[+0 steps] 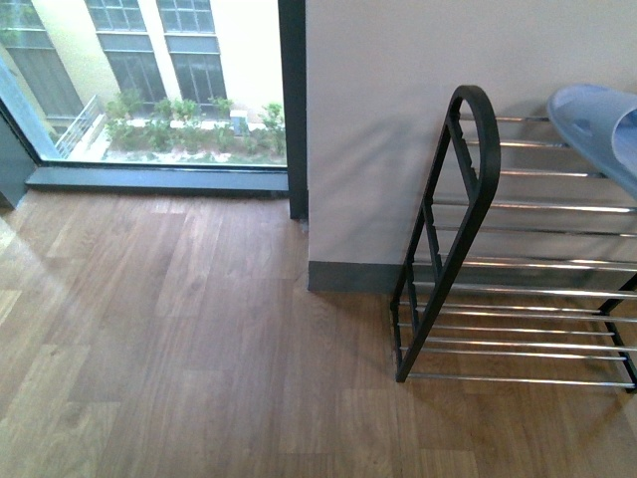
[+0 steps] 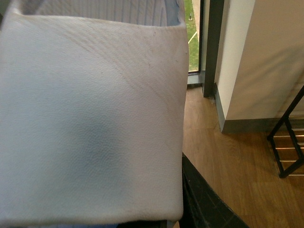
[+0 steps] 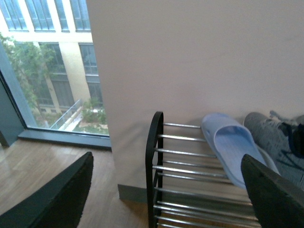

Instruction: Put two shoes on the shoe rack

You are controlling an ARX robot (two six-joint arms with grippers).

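Note:
A pale blue slide (image 2: pixel 90 114) fills most of the left wrist view, its grained surface close to the camera. My left gripper (image 2: pixel 183 202) is shut on it, and only one dark finger (image 2: pixel 204 204) shows beside it. A second pale blue slide (image 3: pixel 232 149) lies on the top bars of the shoe rack (image 3: pixel 156 156), with a grey knit sneaker (image 3: pixel 275 140) next to it. That slide (image 1: pixel 597 124) also shows at the right edge of the front view, on the rack (image 1: pixel 468 229). My right gripper (image 3: pixel 166 199) hangs open before the rack's end frame, holding nothing.
The rack stands against a white wall (image 1: pixel 398 100) with a grey baseboard (image 1: pixel 348 276). A large floor-level window (image 1: pixel 149 90) lies to the left of the wall's corner. Wood floor (image 1: pixel 179 349) stretches in front of the rack and window.

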